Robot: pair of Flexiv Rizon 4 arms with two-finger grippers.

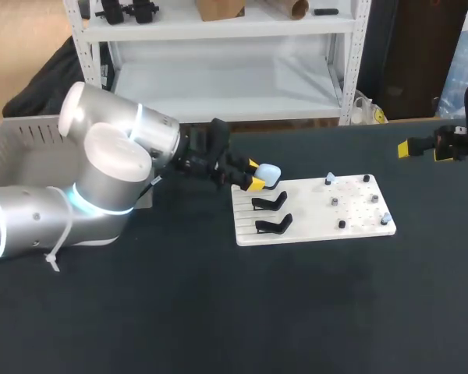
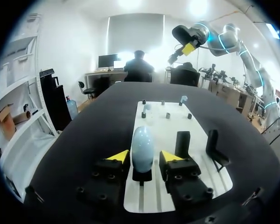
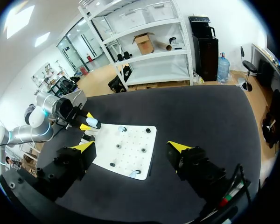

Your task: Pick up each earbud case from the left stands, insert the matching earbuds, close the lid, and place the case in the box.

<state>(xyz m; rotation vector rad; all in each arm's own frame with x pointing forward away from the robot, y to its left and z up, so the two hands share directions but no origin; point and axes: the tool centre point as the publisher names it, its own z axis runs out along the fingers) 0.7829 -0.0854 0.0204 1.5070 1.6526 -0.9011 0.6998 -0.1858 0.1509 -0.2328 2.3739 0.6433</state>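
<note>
1. Desk (image 1: pixel 218 312): dark top, filling the lower half of the head view.
2. White board (image 1: pixel 312 220): centre right of the frame, lying flat on the desk.
3. Two black stands (image 1: pixel 273 225), (image 1: pixel 270 202): left part of the board, nearest rows. Neither carries a case.
4. Earbuds (image 1: pixel 335 201): small pieces set on pegs across the right part of the board, both pale. None has been lifted.
5. Earbud case (image 1: pixel 270 173): pale blue, lid shut, upright at the board's upper left corner. In the left wrist view it sits on a third black stand.
6. Left gripper (image 1: pixel 255 176): reaching in from the frame's left, level with the case. Its fingers (image 2: pixel 119 157) are apart, one on each side of the case. The one on the side away from the other stands is against it or nearly so, and the other shows a gap. Not judged clamped.
7. Box (image 1: pixel 15 144): grey, upper left of the frame, partly behind the left arm. No case shows in the visible part.
8. Right gripper (image 1: pixel 421 149): far right edge of the frame, well apart from the board, fingers wide apart with nothing between them.

Progress, as judged: at the pick-up step for this case. Lifting, opening, inserting the earbuds, closing and boxing all remain.
</note>
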